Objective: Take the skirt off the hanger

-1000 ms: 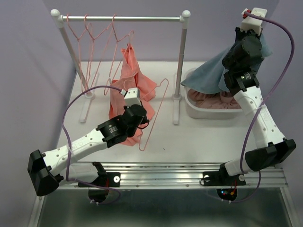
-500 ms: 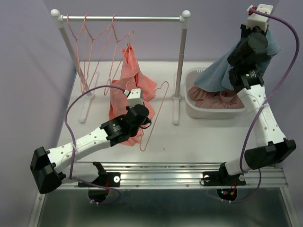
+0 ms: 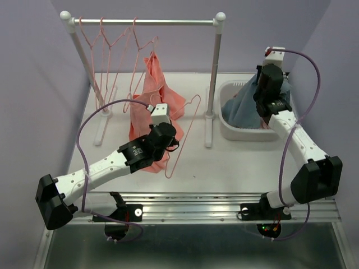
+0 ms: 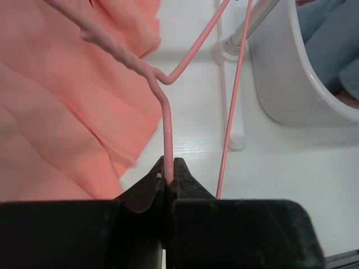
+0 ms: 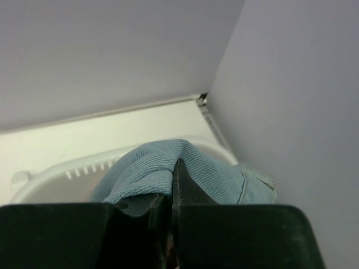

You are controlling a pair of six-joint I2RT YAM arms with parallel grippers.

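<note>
With our left gripper [image 4: 168,171] clamped tight on the hanger [image 4: 164,120] at the middle of the table [image 3: 241,162] and our right gripper [image 5: 172,171] pinched shut on the skirt [image 5: 216,171], draped into the basket [image 3: 225,128] at its far right corner, removal looks done; next, we judge, comes letting it drop.

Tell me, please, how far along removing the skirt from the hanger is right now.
Done: the blue skirt is off the pink hanger, whose wire looks bare. In hand: the left gripper is shut on the hanger's wire, and the right gripper is shut on the skirt, which appears bunched in the white basket. Left: probably releasing the skirt there and putting the hanger down.
</note>
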